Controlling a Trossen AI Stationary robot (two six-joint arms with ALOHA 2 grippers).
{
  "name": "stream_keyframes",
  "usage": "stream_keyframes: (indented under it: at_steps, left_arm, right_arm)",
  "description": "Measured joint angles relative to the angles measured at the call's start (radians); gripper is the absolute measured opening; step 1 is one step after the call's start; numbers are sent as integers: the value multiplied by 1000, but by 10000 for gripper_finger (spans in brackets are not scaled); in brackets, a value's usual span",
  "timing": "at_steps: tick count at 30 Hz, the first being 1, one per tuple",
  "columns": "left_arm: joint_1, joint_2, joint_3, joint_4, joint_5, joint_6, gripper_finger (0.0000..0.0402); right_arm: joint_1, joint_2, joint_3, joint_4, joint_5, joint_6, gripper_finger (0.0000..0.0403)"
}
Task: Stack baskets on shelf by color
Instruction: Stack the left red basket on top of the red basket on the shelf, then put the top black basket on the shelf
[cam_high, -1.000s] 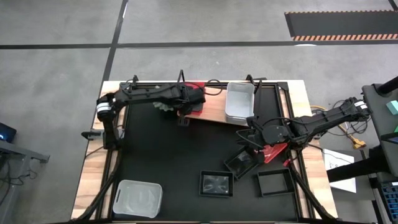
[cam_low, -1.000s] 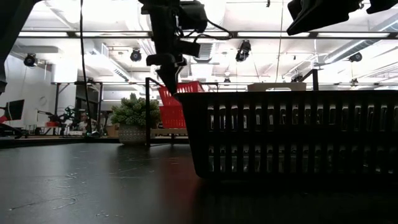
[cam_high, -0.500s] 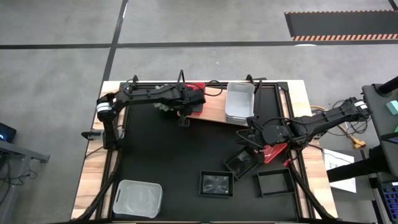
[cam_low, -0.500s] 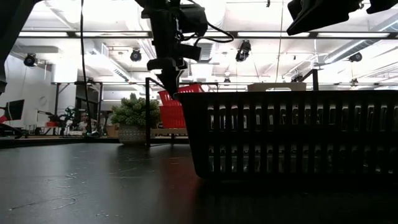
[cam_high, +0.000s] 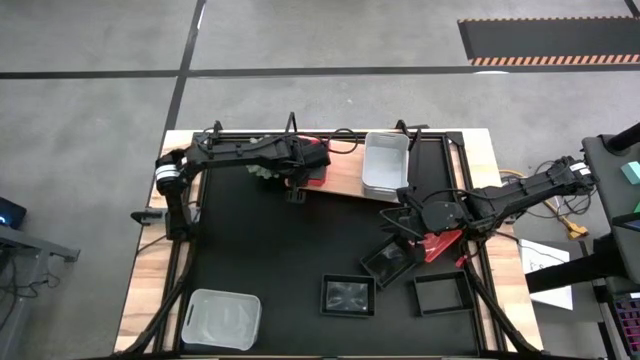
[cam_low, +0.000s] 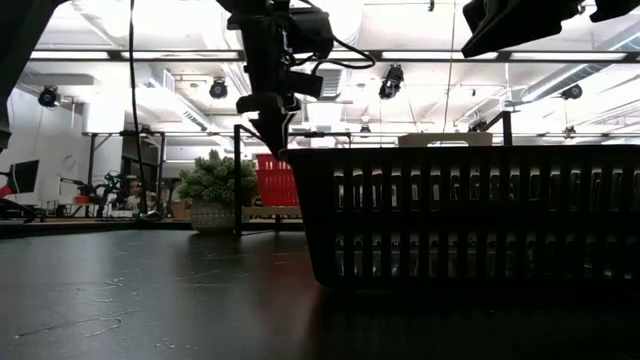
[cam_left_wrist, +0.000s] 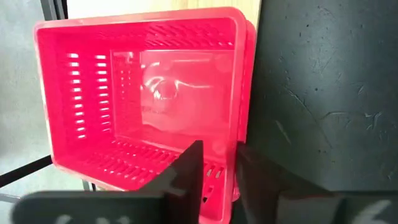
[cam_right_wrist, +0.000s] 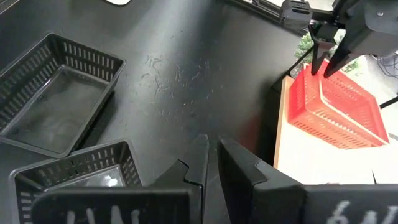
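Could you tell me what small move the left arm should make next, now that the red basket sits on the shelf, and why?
Probably lift the left gripper straight up and clear. The red basket now rests level on the shelf, and the far view shows the fingers parted astride its wall, so it looks released. Rising first should avoid dragging the wall before the arm goes for another basket.

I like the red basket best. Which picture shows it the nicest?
The left wrist view: the red basket fills it, open side showing. The right wrist view shows it small and far off, the low view only a sliver, and the high view mostly hides it under the left arm.
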Motion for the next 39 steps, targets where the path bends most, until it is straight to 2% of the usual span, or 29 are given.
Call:
stream_keyframes:
  at_steps: [6, 11, 20, 23, 30, 39]
  left_arm:
    - [-4, -6, 1, -19, -3, -2, 114]
    - [-32, -49, 8, -35, -3, -21, 120]
    - [-188, -136, -8, 8, 4, -255, 121]
    - [-272, -154, -49, 119, 7, -265, 121]
    - [-417, -218, -249, 446, 10, -257, 121]
    - [-449, -398, -607, 1060, 2, -168, 121]
  right_arm:
    - [0, 0, 0, 0, 0, 0, 27]
    - [0, 0, 0, 0, 0, 0, 27]
    - [0, 0, 0, 0, 0, -1, 27]
    - [0, 0, 0, 1, 0, -2, 27]
    - [0, 0, 0, 8, 0, 10, 27]
    - [0, 6, 0, 54, 0, 83, 27]
